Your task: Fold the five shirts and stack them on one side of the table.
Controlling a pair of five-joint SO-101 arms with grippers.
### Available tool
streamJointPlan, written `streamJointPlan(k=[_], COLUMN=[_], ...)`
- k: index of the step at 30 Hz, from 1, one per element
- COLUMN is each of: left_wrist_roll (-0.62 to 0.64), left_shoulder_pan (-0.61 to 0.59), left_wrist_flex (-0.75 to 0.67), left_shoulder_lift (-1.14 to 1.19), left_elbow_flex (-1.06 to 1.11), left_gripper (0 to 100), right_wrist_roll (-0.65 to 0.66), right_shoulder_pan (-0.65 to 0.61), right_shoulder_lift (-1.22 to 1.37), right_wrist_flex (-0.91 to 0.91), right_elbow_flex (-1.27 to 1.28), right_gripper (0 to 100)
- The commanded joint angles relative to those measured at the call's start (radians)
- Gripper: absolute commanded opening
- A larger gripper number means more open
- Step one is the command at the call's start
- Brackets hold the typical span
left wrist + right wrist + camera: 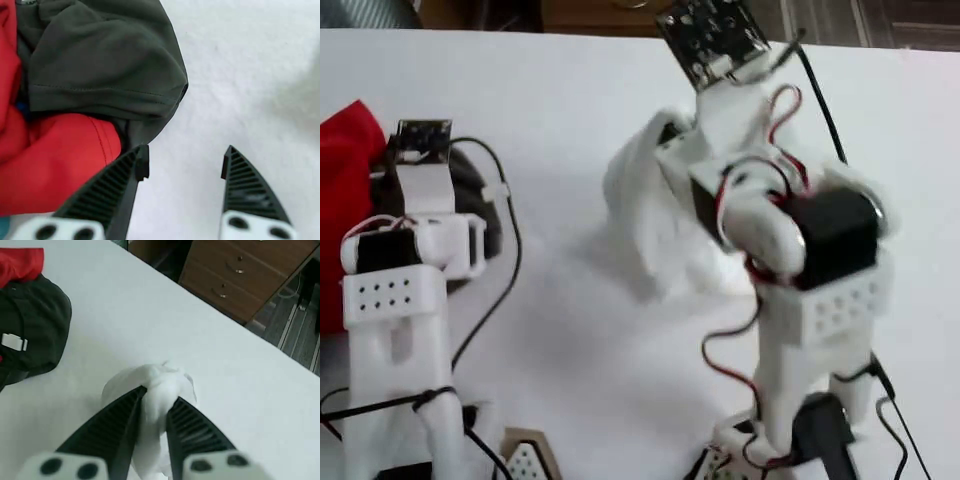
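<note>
Right claw [160,395] is clamped on a wad of the white shirt [150,375], jaws nearly closed with only cloth between them. Left claw [186,152] is wide open and holding nothing, sitting over bare surface right at the edge of the dark grey shirt [100,60].

Using that dark grey shirt as the reference, biggest to smallest:

- The surface [570,330] is plain matte white and runs out from it on the sides away from the red shirt.
- The red shirt [45,165] is touching the dark grey one, on the side away from the white shirt. They overlap, but I can't tell which is on top. Together they're one soft rumpled heap, and it doesn't look folded to me. The red is a smooth knit with a stitched seam showing, and the dark grey has a neat stitched hem curling over.
- The white shirt sits well apart from the dark grey one, across open surface. It's a puffy crumpled lump with no clear long axis.

What the next move hangs on, I reckon: the white shirt is in the right claw, and the left claw is way nearer the dark grey shirt than the white one. So spreading the white one flat probably means the left arm comes across for a second corner, or the right arm does it solo. Thin floppy fabric like that will likely bunch.
</note>
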Motion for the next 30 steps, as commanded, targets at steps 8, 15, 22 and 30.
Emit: streamJointPlan(k=[8,15,22,30], left_wrist_roll=[-0.003,-0.005,-0.005,-0.041], left_shoulder_pan=[0.153,0.23,0.287,0.288], left_wrist_flex=[-0.015,-0.097,-0.176,-0.213], left_shoulder_lift=[-0.02,-0.017,0.1,0.433], left_elbow_flex=[-0.002,-0.002,-0.004,-0.07], left_gripper=[26,26,31,31], right_wrist_roll=[0.006,0.006,0.006,0.008], right_shoulder_pan=[0.108,0.406,0.591,0.765], right_shoulder_lift=[-0.085,0.041,0.176,0.269], right_wrist_flex=[-0.122,-0.271,-0.384,-0.529], right_elbow_flex=[0.025,0.175,0.285,0.292], right_gripper=[2.0,2.0,2.0,2.0])
